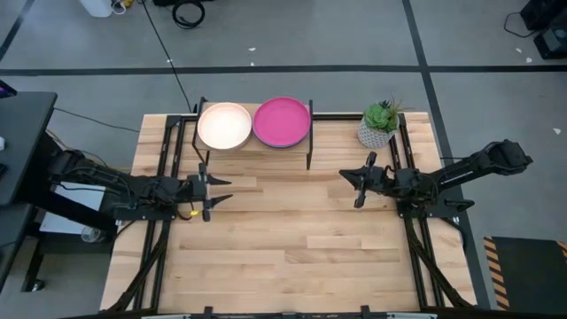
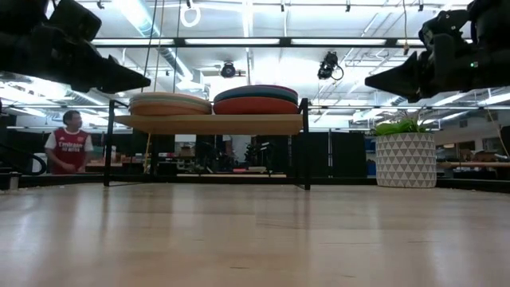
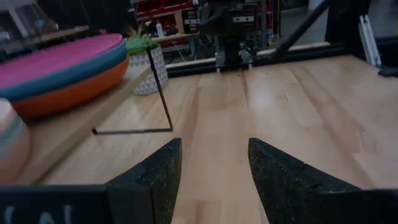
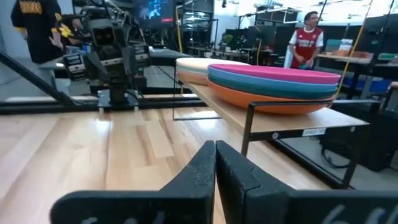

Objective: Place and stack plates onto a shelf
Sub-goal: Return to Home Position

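The shelf point(image 1: 257, 147) stands at the table's far edge on thin black legs. It bears two stacks of plates. The left stack point(image 1: 224, 125) has a cream plate on top. The right stack point(image 1: 282, 121) has a magenta plate on top, with teal and orange plates under it point(image 4: 273, 84). My left gripper point(image 1: 223, 190) hovers open above the table, near of the shelf's left end. My right gripper point(image 1: 347, 182) hovers shut to the right of the shelf. Both are empty and point toward each other.
A potted plant in a white patterned pot point(image 1: 379, 124) stands right of the shelf at the far edge. Black frame rails run along the table's left and right sides. A person in a red shirt point(image 2: 70, 143) stands in the room beyond. Bare wood point(image 1: 283, 239) lies between the arms.
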`<state>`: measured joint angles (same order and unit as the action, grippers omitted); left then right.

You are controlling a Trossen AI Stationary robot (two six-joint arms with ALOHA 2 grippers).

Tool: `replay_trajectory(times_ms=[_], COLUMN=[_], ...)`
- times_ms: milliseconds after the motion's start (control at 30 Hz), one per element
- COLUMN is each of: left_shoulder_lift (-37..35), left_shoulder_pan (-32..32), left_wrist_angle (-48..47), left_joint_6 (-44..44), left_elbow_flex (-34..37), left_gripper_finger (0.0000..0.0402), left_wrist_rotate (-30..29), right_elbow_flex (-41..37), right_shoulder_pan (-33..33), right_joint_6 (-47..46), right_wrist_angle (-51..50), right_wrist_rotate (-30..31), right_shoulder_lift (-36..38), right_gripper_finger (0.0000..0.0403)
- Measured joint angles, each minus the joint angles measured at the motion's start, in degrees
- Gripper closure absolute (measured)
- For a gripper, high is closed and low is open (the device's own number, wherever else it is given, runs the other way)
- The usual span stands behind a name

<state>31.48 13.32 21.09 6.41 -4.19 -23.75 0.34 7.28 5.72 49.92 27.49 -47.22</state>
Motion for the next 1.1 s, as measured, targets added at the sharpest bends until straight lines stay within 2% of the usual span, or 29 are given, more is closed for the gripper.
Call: replay_trajectory(times_ms=[100,1100], left_shoulder_lift=[0.0,0.0], left_shoulder_pan=[0.02,0.02], left_wrist_angle=[-0.01,0.08], left_joint_6=[2.43,1.78], left_elbow_flex=[0.0,0.0], left_gripper_finger=[0.0209,0.0209], left_wrist_rotate=[0.0,0.0], right_elbow_flex=[0.0,0.0], right_shoulder_pan=[-0.19,-0.18], right_joint_6=[0.48,0.48], right_wrist_angle=[-0.21,-0.23], right_wrist_rotate=[0.0,-0.11], right_shoulder_lift=[0.0,0.0], right_gripper_finger=[0.0383,0.0381])
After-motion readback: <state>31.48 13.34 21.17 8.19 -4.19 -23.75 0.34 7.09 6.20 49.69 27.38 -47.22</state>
